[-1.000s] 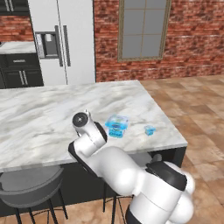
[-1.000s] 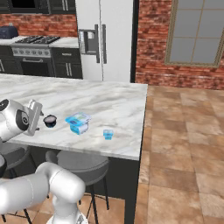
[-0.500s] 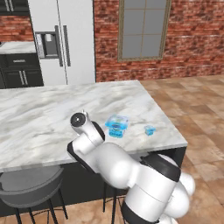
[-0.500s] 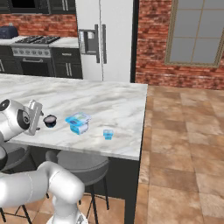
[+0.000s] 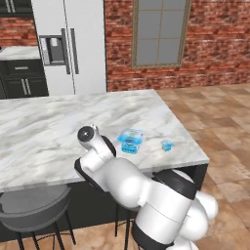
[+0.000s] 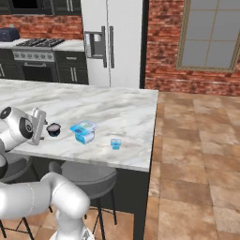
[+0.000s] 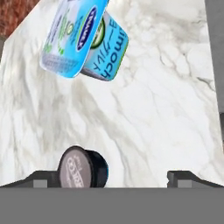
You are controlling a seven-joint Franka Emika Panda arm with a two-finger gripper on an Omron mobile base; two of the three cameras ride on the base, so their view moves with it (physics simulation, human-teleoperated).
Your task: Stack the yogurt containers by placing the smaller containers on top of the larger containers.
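Progress: no stacking is done; all three yogurt containers stand apart on the marble worktop (image 5: pixel 44 127), none on top of another.
Large tub: the light-blue squarish tub (image 5: pixel 130 140) stands near the worktop's front edge, between the other two. In the hand view (image 7: pixel 83 37) it sits far up the picture, printed lid on.
Dark cup: the small near-black round cup (image 6: pixel 54 129) with a pale top stands near the large tub, on the arm's side of it, not touching it. In the hand view (image 7: pixel 83 167) it lies low in the picture, close to one finger tip.
Tiny tub: the smallest light-blue tub (image 5: pixel 167 145) stands apart on the other side of the large tub, near the worktop's corner (image 6: pixel 116 144).
Fingers: the gripper (image 7: pixel 113 178) has its fingers spread wide and holds nothing; it hangs just beside the dark cup, which sits off to one side of the gap, not centred between the fingers.
Step in hand: by appearance, lining up on the dark cup for a first pick.
Remaining: grasp the dark cup, lift it, set it on the large tub's lid; then deal with the tiny tub likewise.
Risk: the off-centre cup may be nudged if the fingers descend without correction.
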